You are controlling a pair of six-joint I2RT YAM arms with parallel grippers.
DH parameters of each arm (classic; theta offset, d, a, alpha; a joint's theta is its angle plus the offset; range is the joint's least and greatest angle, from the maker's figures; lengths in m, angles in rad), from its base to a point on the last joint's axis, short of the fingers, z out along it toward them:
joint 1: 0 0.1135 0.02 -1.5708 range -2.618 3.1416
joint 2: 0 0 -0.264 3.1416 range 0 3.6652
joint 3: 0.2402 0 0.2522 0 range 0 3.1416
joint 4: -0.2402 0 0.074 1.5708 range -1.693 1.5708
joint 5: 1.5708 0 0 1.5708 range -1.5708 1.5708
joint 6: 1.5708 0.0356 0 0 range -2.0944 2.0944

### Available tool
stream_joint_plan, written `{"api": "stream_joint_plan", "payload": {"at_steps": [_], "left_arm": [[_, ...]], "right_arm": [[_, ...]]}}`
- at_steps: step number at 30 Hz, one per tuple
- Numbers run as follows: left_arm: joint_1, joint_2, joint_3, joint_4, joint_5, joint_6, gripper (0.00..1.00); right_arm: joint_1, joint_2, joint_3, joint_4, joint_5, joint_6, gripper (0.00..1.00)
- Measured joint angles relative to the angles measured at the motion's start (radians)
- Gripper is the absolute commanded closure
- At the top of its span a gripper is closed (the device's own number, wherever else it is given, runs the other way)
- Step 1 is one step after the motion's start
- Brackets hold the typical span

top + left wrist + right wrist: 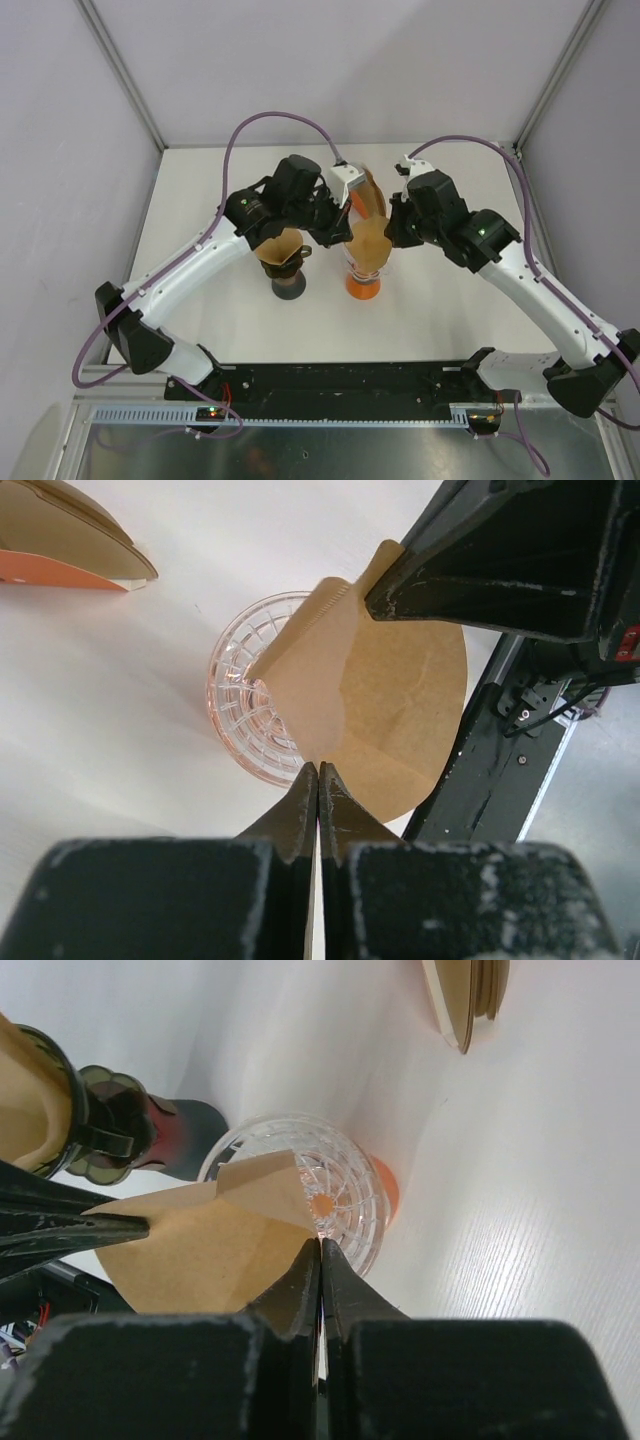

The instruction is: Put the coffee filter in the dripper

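A brown paper coffee filter [370,243] hangs partly spread over the clear ribbed glass dripper [363,285] with an orange base. My left gripper [332,228] is shut on the filter's left edge and my right gripper [393,228] is shut on its right edge. In the left wrist view the left gripper [318,772] pinches the filter [395,700] over the dripper [245,705], with the right fingers [480,570] on the far corner. In the right wrist view the right gripper [320,1247] pinches the filter [200,1255] over the dripper [325,1180].
A dark dripper [286,265] holding another brown filter stands left of the clear one, under the left arm; it also shows in the right wrist view [100,1125]. A stack of filters in a holder [365,190] lies behind. Booth walls enclose the table.
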Motion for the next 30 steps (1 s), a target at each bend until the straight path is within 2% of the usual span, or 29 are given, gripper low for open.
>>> {"api": "stream_joint_plan", "payload": {"at_steps": [2,7,9,21,30], "left_arm": [[0.005,0.009,0.0,0.0,0.006,-0.001,0.93],[0.013,0.027,0.0,-0.001,0.013,-0.006,0.72],[0.017,0.027,0.0,-0.001,0.01,-0.005,0.68],[0.02,0.059,0.022,-0.003,-0.053,0.017,0.63],[0.02,0.095,0.037,-0.003,-0.094,0.037,0.63]], "right_arm": [[-0.019,0.015,0.0,-0.008,-0.016,0.0,1.0],[-0.061,0.047,0.0,-0.021,-0.085,-0.001,1.0],[-0.068,0.057,-0.001,-0.022,-0.109,-0.002,1.0],[-0.093,0.111,-0.001,-0.015,-0.219,-0.01,1.0],[-0.109,0.145,-0.001,-0.012,-0.229,-0.038,1.0]]}}
